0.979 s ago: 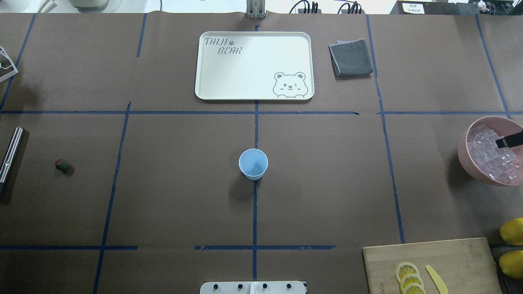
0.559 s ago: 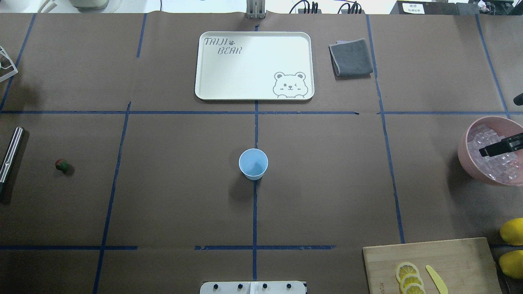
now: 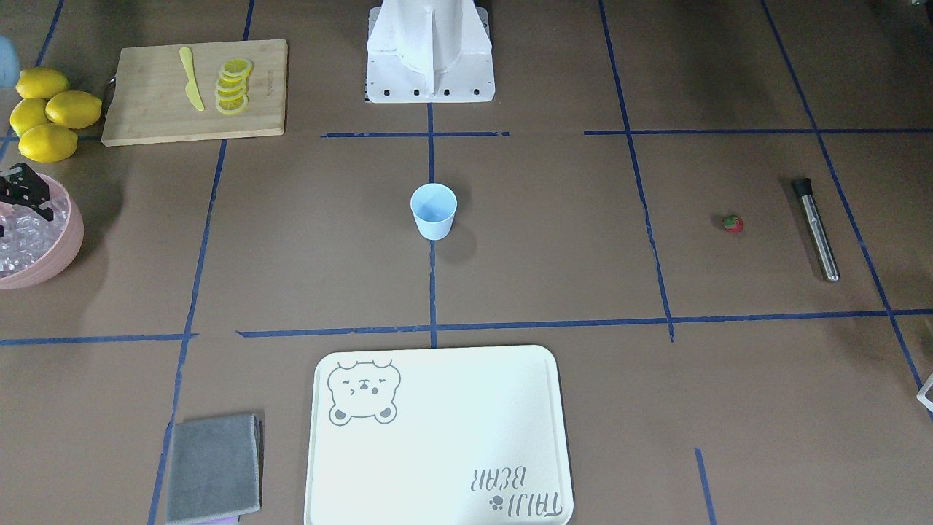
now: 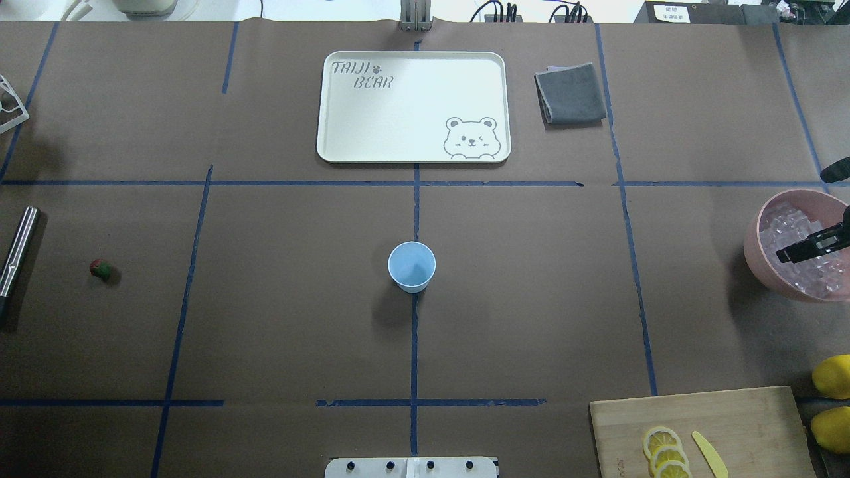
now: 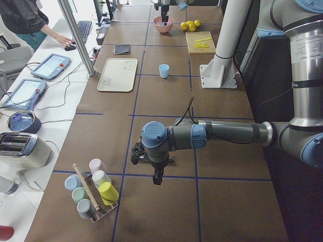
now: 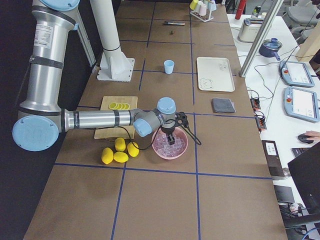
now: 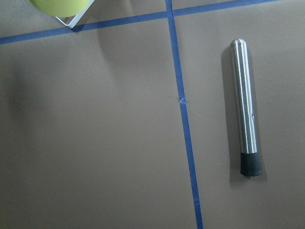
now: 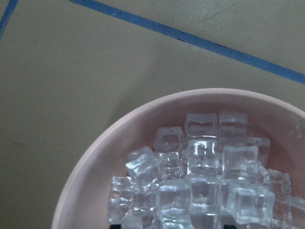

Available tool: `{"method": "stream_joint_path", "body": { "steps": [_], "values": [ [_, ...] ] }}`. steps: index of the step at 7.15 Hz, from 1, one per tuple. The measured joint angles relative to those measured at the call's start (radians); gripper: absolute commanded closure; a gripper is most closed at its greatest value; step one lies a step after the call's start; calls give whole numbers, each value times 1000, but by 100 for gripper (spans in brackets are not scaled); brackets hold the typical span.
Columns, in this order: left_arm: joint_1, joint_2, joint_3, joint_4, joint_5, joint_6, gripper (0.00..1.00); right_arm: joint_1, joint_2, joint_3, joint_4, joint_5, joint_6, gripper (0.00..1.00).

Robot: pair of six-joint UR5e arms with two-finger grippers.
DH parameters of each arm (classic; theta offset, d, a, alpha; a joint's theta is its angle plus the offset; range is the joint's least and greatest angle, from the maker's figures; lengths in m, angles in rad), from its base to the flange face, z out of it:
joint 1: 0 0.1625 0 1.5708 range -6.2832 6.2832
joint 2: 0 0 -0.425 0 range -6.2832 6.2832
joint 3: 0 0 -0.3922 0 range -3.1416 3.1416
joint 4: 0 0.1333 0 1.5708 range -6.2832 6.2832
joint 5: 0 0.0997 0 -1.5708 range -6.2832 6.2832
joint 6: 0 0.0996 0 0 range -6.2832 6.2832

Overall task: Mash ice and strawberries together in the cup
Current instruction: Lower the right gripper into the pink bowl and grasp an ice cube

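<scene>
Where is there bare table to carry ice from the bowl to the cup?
The stretch between the pink bowl and the cup is bare, bounded by the tray and cloth beyond and the cutting board on the robot's side. Cup to strawberry is bare. Crowded: bowl, lemons and board at the robot's far right.

Light-blue cup (image 4: 412,266) is seen upright and empty at the middle of the table (image 4: 531,299). Small red strawberry (image 4: 100,269) is laid near the left edge. Clear ice cubes (image 8: 205,186) are piled in the pink bowl (image 8: 102,143) at the right edge.
</scene>
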Motion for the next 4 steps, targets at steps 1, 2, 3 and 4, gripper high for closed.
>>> {"method": "stream_joint_path", "body": {
  "steps": [1,2,3,4],
  "values": [
    [0,0,0,0,0,0,0,-1,8,-3,0,1,-2,58],
    [0,0,1,0,0,0,0,0,12,-4,0,3,-1,74],
    [0,0,1,0,0,0,0,0,13,-4,0,5,-1,81],
    [0,-1,1,0,0,0,0,1,13,-4,0,6,-3,87]
  ]
}}
